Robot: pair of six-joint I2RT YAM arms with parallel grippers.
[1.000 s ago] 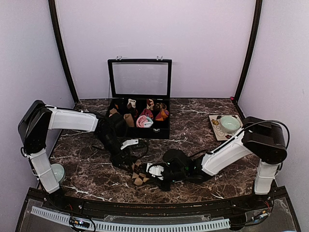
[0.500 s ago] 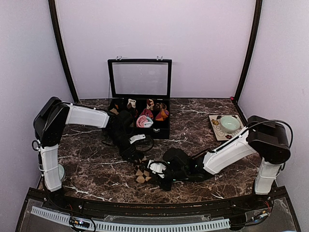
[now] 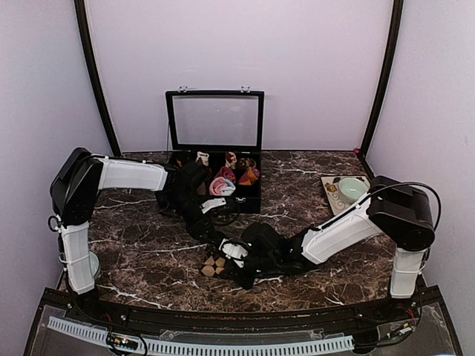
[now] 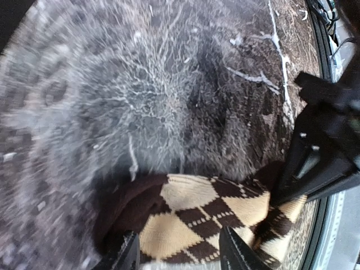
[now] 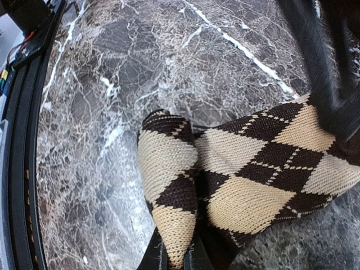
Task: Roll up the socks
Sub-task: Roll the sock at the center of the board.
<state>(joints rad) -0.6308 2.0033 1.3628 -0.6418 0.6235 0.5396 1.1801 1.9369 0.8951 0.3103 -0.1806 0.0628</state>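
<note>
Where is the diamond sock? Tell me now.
Top view: the diamond sock lies front-centre on the table, its end pinched by the right gripper, the left gripper astride it.

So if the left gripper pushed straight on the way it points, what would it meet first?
The diamond-pattern sock, lying right at the tip of the left gripper; beyond it probably just marble table, though depth is unclear.
</note>
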